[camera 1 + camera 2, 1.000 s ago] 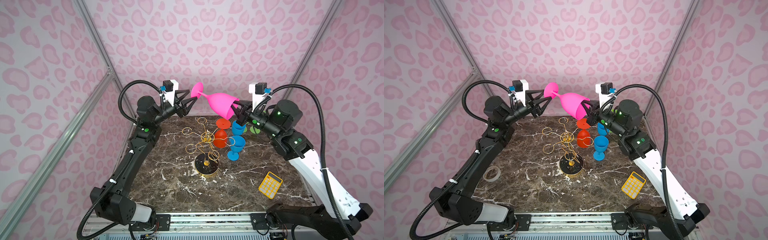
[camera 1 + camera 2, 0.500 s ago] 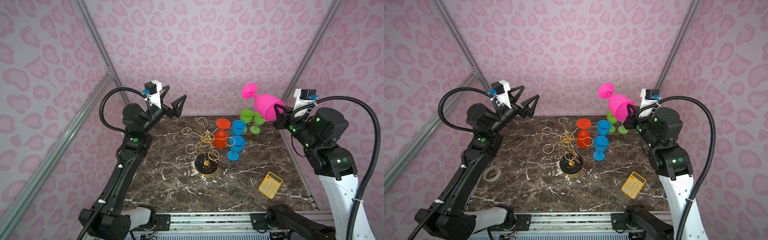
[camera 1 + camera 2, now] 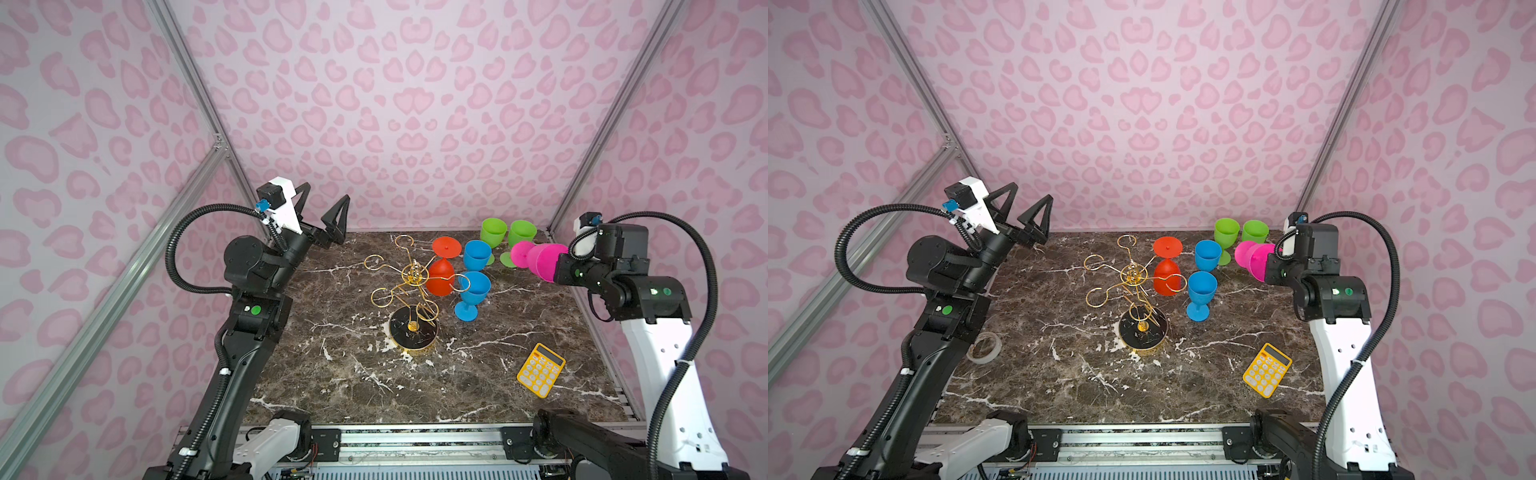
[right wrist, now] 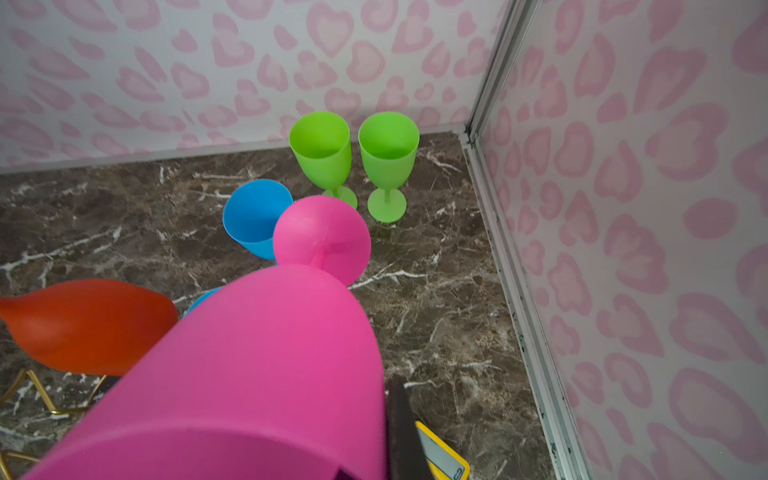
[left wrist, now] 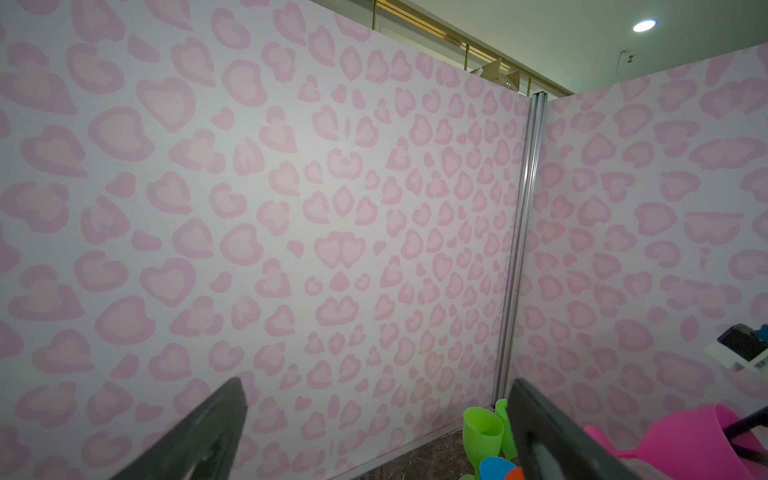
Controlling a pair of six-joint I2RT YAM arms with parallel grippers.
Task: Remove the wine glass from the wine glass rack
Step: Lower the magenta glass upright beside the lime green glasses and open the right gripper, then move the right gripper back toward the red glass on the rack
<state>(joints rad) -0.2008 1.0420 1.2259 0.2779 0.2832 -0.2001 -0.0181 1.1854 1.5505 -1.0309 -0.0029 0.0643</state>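
Right gripper (image 3: 556, 266) clamps the pink wine glass (image 3: 539, 258) by its rim; left gripper (image 3: 325, 203) gapes empty; a tape roll (image 3: 984, 348) shows in a top view only.

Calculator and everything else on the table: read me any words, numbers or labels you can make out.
None readable.
Yellow calculator: key markings too small in both top views; display marks blurred in the right wrist view.
Wine glass rack: no lettering seen.

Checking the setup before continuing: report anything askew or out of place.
The pink wine glass lies sideways in the air, held at its bowl by the right end effector. The red glass hangs inverted on the wine glass rack, as intended.
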